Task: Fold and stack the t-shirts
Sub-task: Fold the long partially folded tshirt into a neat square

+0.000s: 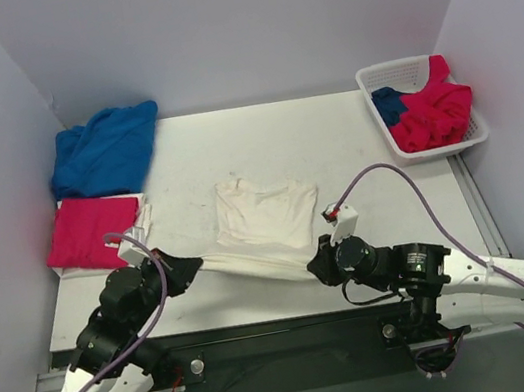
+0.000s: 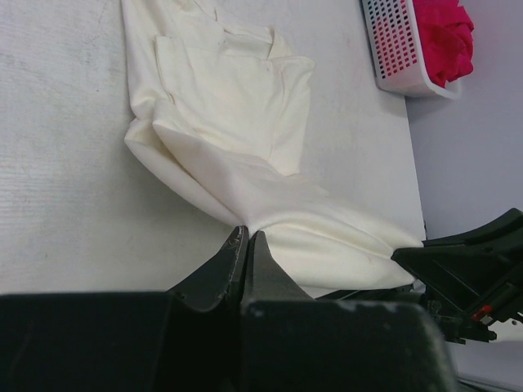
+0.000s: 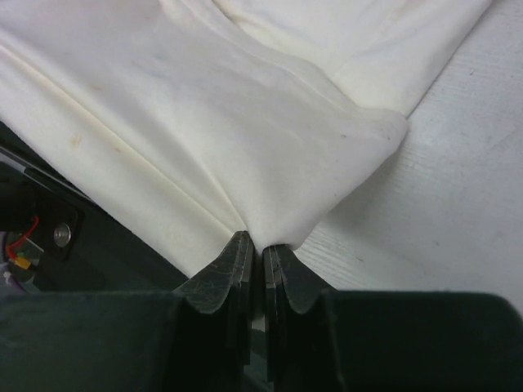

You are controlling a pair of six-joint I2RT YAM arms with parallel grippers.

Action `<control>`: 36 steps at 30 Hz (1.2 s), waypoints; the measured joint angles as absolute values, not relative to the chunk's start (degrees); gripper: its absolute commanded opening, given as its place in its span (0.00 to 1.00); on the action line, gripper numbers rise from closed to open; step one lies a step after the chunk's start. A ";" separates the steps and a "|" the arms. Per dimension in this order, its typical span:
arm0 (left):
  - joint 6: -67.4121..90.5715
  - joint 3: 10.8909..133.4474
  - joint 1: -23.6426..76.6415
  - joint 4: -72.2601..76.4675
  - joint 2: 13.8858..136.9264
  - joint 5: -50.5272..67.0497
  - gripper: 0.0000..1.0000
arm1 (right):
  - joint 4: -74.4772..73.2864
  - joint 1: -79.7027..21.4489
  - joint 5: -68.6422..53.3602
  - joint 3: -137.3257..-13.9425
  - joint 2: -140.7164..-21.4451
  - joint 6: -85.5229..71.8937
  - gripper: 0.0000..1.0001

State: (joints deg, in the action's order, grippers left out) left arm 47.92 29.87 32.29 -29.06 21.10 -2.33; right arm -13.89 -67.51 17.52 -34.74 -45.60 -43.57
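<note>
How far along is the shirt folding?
Done: one crimson shirt lies folded at left, and the blue shirt loosely folded at back left. In hand: left gripper and right gripper shut on the near edge of the cream shirt, mid-fold. Left: the crimson heap and blue heap in the basket.

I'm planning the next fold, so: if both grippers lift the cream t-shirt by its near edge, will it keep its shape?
Probably not: the cream t-shirt gathers into creases where the left gripper and right gripper pinch it, so it looks floppy. It seems light, since a narrow pinch holds it. The far half, lying folded, would likely drape and unfold.
</note>
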 measured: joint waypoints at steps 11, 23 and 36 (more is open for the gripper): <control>49.47 29.87 32.34 -34.35 15.79 -2.26 0.00 | -12.45 -68.31 15.55 -32.97 -44.25 -45.43 0.00; 49.43 29.87 32.32 -29.80 23.66 -5.21 0.00 | -12.64 -67.90 19.20 -35.59 -48.99 -42.98 0.00; 49.39 30.76 32.34 -30.02 16.01 -7.70 0.00 | -9.19 -68.07 16.29 -37.26 -51.70 -35.88 0.00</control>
